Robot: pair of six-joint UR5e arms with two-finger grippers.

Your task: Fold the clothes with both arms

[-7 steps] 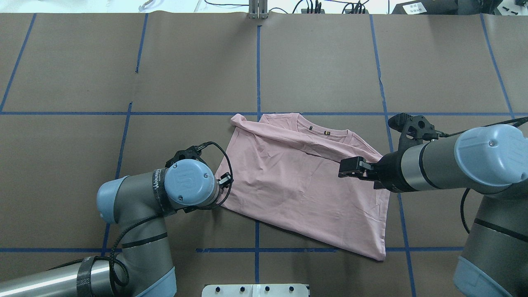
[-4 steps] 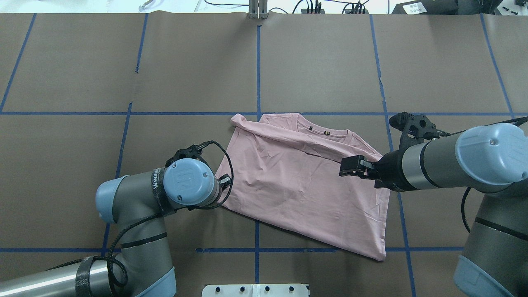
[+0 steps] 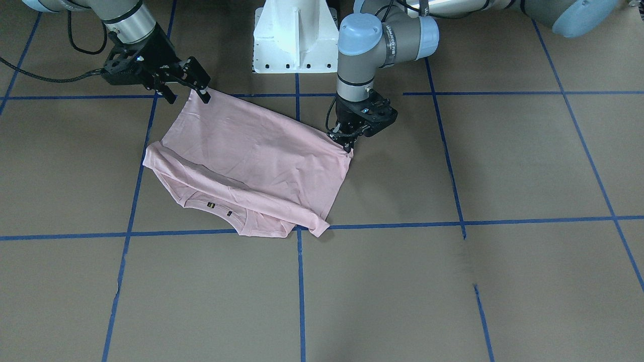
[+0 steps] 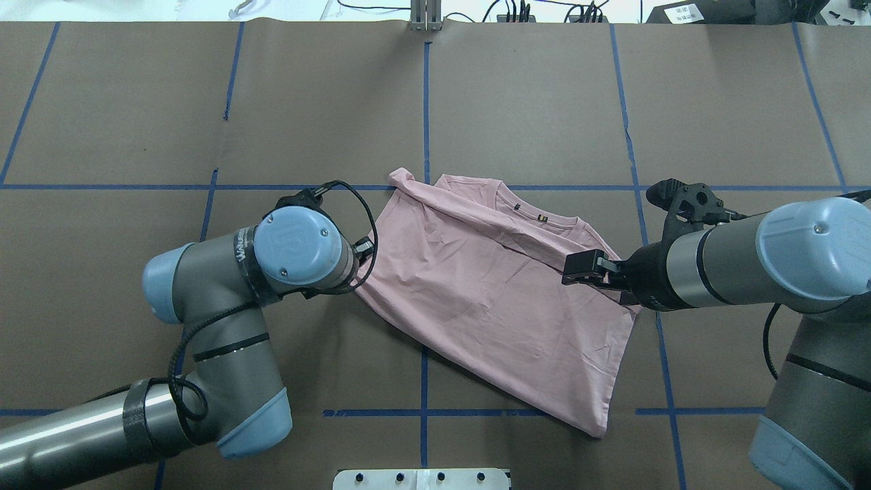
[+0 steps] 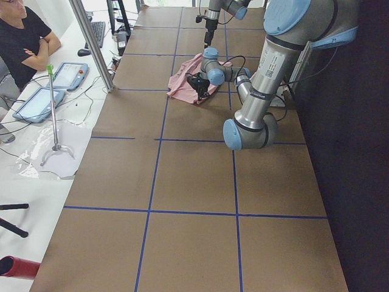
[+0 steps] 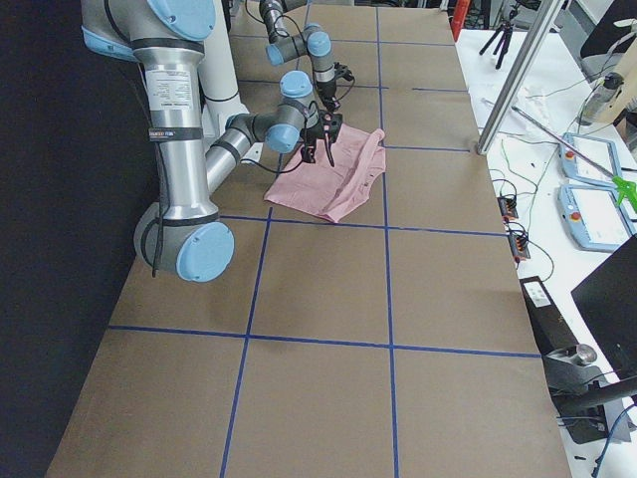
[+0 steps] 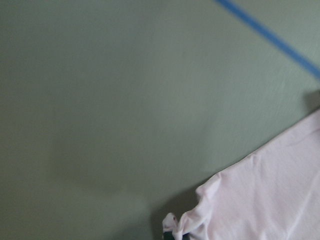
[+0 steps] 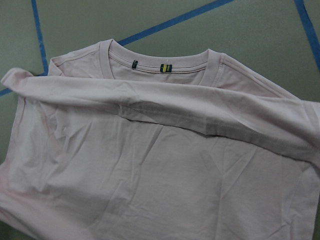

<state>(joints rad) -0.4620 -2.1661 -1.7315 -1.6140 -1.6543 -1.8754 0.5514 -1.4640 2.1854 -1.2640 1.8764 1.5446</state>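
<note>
a: what do we see, going from the biggest thing down?

b: we see a brown table crossed by blue tape lines. two grey arms with light blue joint caps reach over it: the left arm comes in from the overhead view's left, the right arm from its right.

a: where is the shirt?

b: the pale pink t-shirt lies plain side up near the table's middle, just in front of the white pedestal. it sits skewed to the tape grid, with the collar on the side away from the robot. a long fold runs across it just below the neckline, and two small tags show inside the collar.

a: and the grippers?

b: the left gripper points straight down at the shirt's edge on the robot's left. its wrist camera shows a bunched bit of pink cloth at the bottom of its picture, so we take it as pinched on the t-shirt. the right gripper hangs high and points mostly down over the opposite edge. its black fingers are above the cloth's corner, so they are not clamped on it.

a: anything smaller?

b: a black cable loops beside the left wrist.
</note>
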